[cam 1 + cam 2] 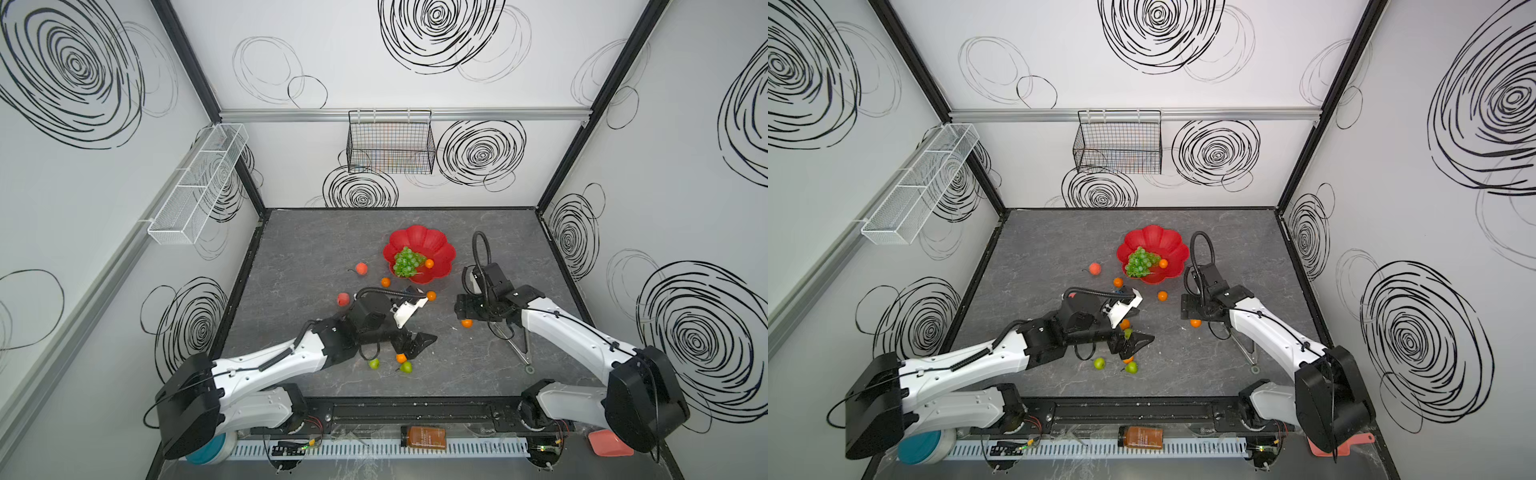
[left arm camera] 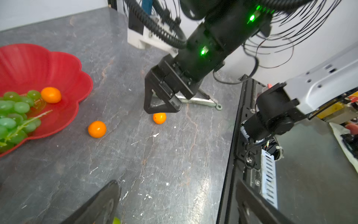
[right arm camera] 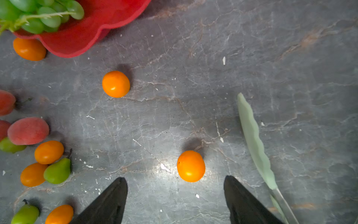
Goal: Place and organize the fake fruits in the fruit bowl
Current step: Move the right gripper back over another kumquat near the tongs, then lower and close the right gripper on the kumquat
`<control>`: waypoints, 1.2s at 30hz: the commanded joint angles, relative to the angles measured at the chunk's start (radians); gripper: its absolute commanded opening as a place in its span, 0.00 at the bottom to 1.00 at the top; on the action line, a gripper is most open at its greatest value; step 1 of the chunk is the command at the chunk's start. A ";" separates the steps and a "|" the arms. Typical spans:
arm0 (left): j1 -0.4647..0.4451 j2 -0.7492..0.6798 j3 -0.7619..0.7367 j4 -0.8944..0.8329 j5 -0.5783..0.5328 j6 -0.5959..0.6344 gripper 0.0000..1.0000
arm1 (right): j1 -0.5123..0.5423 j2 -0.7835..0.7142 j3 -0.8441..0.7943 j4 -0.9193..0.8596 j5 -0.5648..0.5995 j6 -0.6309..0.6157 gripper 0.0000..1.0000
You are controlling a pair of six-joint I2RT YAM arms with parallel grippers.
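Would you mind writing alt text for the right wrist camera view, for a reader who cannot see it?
The right gripper hangs open above a grey table, one small orange lying untouched just ahead of its black fingertips. Pale-green tongs lie to one side; the red fruit bowl holds green grapes, and other loose fruits cluster on the orange's other side.

Pale-green tongs lie on the grey tabletop; a black wire basket hangs on the back wall.
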 commanded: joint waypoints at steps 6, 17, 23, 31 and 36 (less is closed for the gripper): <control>-0.023 0.095 0.051 -0.031 0.042 0.028 0.96 | 0.001 0.100 -0.015 -0.032 0.016 0.039 0.75; -0.024 0.094 0.051 -0.047 0.011 0.058 0.96 | 0.000 0.182 -0.016 -0.007 0.024 0.045 0.64; -0.029 0.090 0.049 -0.051 0.000 0.069 0.96 | 0.001 0.212 -0.029 0.016 0.015 0.048 0.58; -0.029 0.092 0.050 -0.055 -0.010 0.073 0.96 | 0.000 0.238 -0.027 0.036 0.019 0.051 0.54; -0.029 0.095 0.051 -0.055 -0.008 0.073 0.96 | 0.000 0.253 -0.023 0.049 0.018 0.054 0.53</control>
